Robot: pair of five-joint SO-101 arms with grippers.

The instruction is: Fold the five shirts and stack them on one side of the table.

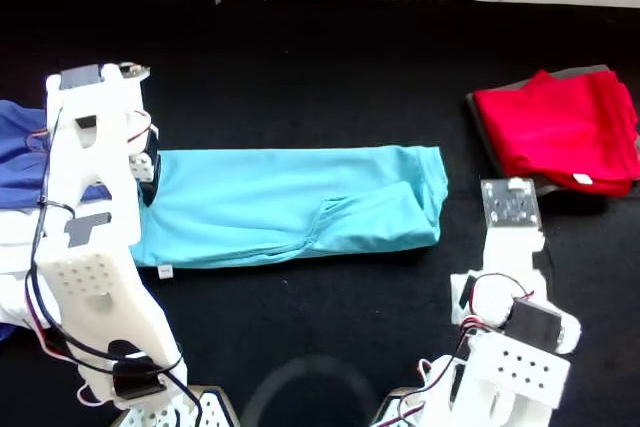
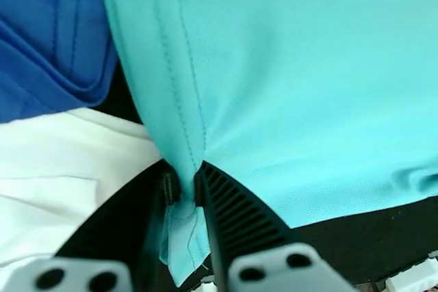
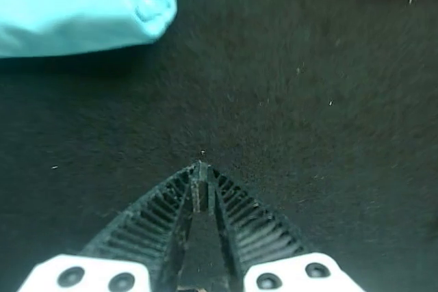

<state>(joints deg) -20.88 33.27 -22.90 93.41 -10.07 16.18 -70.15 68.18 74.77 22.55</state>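
Observation:
A turquoise shirt point(image 1: 290, 204) lies folded into a long band across the middle of the black table point(image 1: 330, 77). My left gripper point(image 2: 183, 177) is shut on the turquoise shirt point(image 2: 287, 87), pinching its hemmed left end, beside a blue shirt point(image 2: 48, 39) and a white shirt point(image 2: 61, 162). The left arm point(image 1: 95, 187) stands over that end in the high view. My right gripper point(image 3: 200, 169) is shut and holds nothing, low over bare table near the shirt's right end point(image 3: 82, 5). A folded red shirt point(image 1: 560, 132) rests on a grey one at the right.
The blue shirt point(image 1: 25, 152) and a white shirt point(image 1: 15, 247) are heaped at the table's left edge behind the left arm. The right arm point(image 1: 510, 297) sits at the front right. Bare table lies along the back and front centre.

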